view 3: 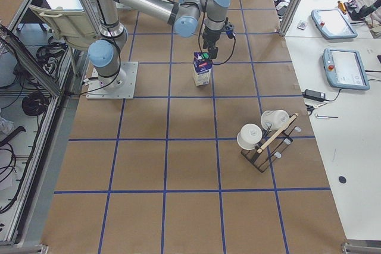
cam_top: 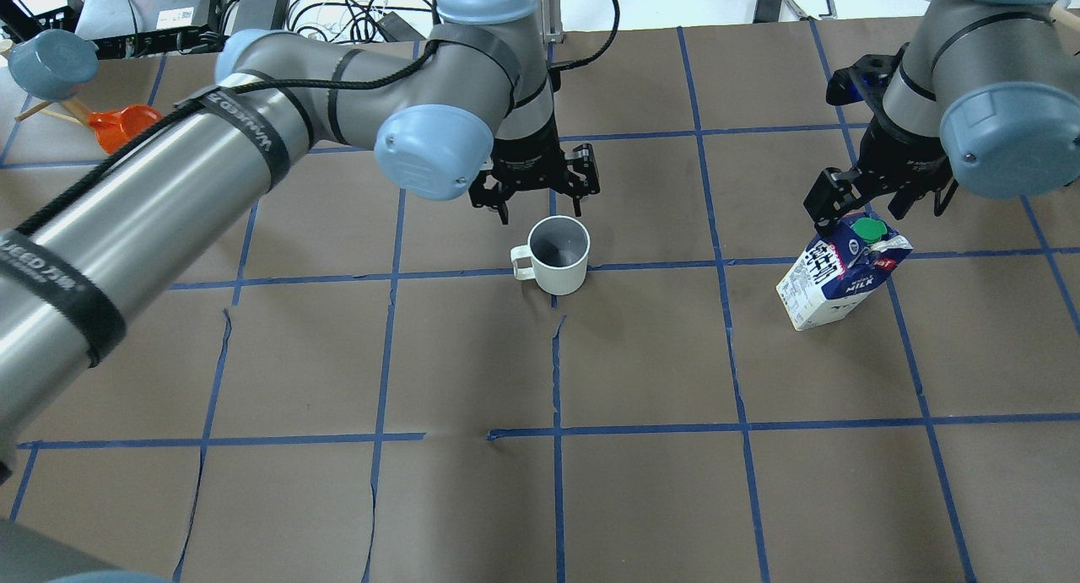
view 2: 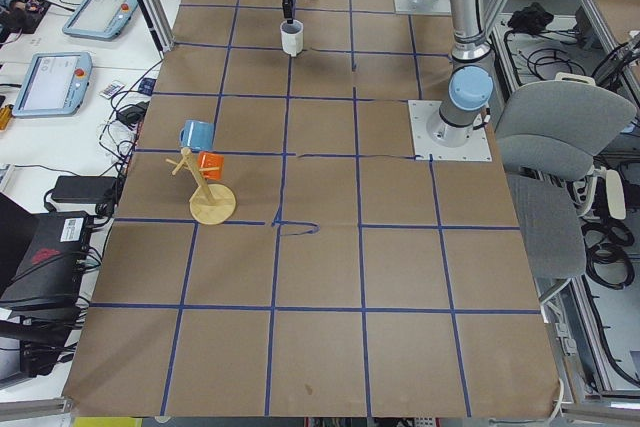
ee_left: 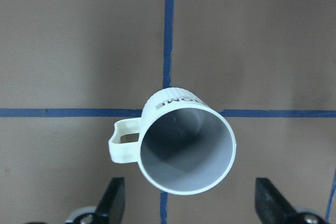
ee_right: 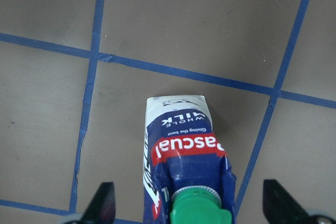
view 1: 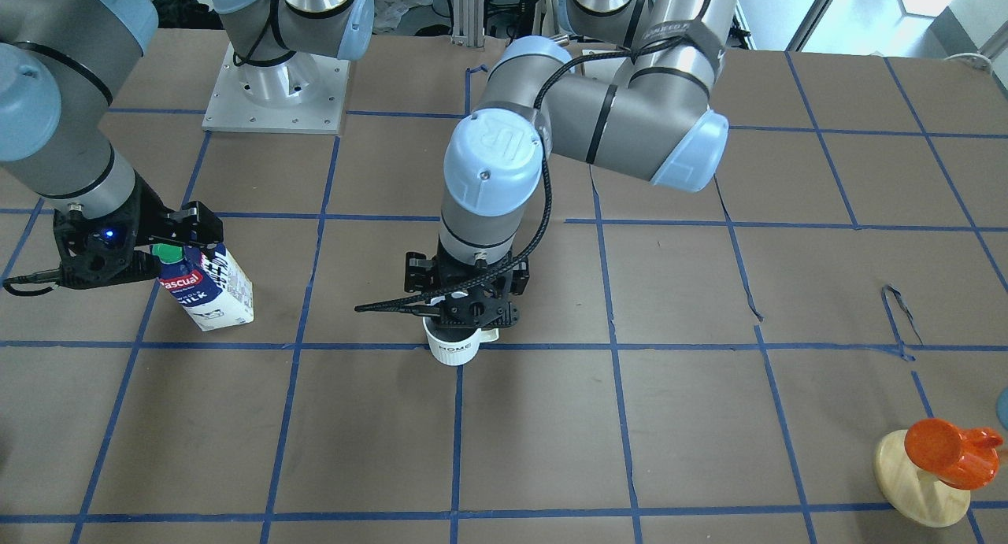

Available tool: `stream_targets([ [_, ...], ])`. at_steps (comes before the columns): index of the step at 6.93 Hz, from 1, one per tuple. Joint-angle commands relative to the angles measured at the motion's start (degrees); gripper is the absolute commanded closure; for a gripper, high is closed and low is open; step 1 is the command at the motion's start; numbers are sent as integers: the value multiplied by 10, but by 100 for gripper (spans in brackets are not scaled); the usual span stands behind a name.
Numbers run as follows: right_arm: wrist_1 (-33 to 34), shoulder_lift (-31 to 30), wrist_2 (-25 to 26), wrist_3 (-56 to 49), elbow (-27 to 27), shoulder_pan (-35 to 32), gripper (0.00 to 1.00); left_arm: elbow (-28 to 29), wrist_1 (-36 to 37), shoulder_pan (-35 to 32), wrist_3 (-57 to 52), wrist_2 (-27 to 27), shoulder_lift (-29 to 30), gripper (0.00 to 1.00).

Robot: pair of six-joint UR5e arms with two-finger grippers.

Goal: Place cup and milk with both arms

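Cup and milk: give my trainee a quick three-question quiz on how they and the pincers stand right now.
1. True or false: the cup stands upright on a crossing of blue tape lines.
2. Pick one: the cap on the milk is A) red, B) green, C) white.
3. Fill the gap: the left pincer over the cup and the right pincer at the milk's top are both ____.

Key: 1 true; 2 B; 3 open.

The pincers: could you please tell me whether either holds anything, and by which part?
Nothing is held: the left pincer is open over the cup, the right pincer open over the milk.
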State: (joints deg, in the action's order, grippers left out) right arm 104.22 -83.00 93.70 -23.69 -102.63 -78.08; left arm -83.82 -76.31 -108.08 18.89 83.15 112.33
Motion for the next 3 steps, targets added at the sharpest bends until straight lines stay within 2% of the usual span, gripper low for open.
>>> stream_targets([
  [1, 0, -1, 0, -1, -9, 11, 5, -2, -56, 61, -32, 1, -76, 0],
  [2, 1, -1, -1, -7, -9, 11, 13, -4, -84, 100, -57, 1, -110, 0],
  [3, -3, -1, -3, -7, -9, 11, 15, -8, -127, 112, -67, 10, -149, 0],
])
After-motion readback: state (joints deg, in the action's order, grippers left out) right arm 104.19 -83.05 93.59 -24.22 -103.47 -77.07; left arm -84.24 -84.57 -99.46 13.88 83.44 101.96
